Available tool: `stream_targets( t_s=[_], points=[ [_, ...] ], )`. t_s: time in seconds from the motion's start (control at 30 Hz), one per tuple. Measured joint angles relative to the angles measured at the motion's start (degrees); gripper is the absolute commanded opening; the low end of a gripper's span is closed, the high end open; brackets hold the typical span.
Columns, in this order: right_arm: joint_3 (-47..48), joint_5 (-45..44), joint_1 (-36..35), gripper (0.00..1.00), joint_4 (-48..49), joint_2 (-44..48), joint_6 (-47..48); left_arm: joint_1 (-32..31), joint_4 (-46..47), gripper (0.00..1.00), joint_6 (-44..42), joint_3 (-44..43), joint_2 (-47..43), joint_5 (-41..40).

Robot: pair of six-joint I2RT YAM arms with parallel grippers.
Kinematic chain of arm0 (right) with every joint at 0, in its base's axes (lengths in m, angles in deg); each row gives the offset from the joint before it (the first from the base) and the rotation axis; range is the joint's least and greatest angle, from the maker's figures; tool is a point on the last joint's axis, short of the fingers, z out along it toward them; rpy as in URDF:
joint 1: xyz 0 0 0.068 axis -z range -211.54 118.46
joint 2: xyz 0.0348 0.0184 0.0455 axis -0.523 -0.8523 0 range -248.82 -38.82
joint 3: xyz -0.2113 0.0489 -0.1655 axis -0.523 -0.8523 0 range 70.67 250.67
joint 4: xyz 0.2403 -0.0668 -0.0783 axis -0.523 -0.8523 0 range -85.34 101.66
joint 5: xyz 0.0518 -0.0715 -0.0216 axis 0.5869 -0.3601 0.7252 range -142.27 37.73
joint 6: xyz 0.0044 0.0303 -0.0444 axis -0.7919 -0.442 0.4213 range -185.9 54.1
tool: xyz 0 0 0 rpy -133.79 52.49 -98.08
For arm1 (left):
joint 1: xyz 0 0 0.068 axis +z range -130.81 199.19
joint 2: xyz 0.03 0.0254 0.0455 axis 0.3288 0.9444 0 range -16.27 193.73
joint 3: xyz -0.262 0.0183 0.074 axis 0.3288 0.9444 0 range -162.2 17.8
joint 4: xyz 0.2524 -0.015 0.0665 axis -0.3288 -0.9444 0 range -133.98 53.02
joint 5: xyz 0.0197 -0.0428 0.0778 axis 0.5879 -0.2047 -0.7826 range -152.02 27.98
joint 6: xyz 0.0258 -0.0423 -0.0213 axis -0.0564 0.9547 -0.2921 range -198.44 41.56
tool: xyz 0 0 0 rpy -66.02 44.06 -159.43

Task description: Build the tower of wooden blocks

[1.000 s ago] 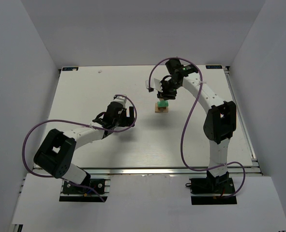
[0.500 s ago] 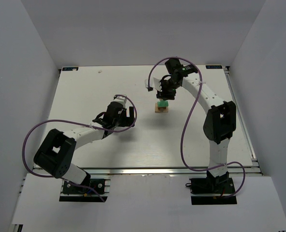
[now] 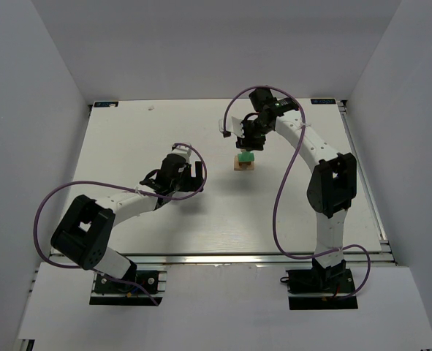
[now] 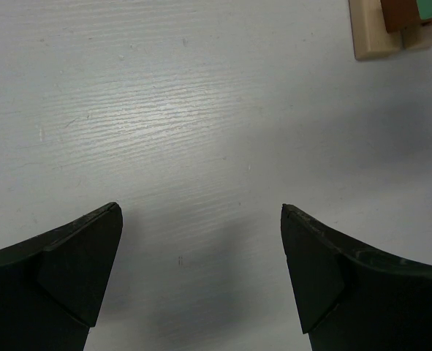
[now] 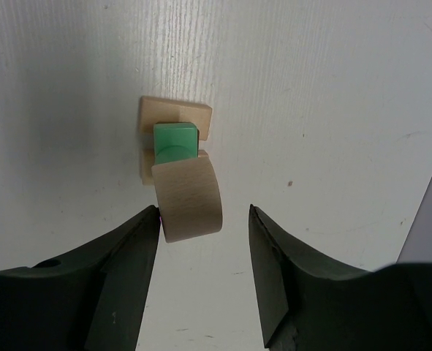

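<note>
The wood block tower [image 3: 245,162] stands at mid-table: pale tan base pieces [image 5: 175,115], a mint green block [image 5: 175,141] on them, and a pale rounded block [image 5: 191,201] on top. My right gripper [image 5: 205,208] hovers right above it, open. The rounded block lies against the left finger [image 5: 131,248], and a clear gap separates it from the right finger [image 5: 281,252]. From above, the right gripper [image 3: 247,141] hides the tower's top. The left gripper [image 4: 201,212] is open and empty over bare table. The tower's tan base [image 4: 373,40] and dark brown block [image 4: 398,13] show at that view's top right.
The left gripper [image 3: 188,172] rests low, left of the tower, with a stretch of white table [image 3: 216,212] between. White walls enclose the table on three sides. Purple cables loop off both arms.
The right gripper's jaws have spread apart around the pale rounded block, and the gripper has edged slightly sideways. The left arm has not moved.
</note>
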Motion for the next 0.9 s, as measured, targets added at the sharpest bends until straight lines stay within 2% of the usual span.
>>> stream_targets(
  t_s=[0.9],
  points=[
    [0.0, -0.5, -0.3, 0.58, 1.0, -0.2, -0.8, 0.0, 0.0, 0.98, 0.0, 0.0, 0.3, 0.4]
  ],
)
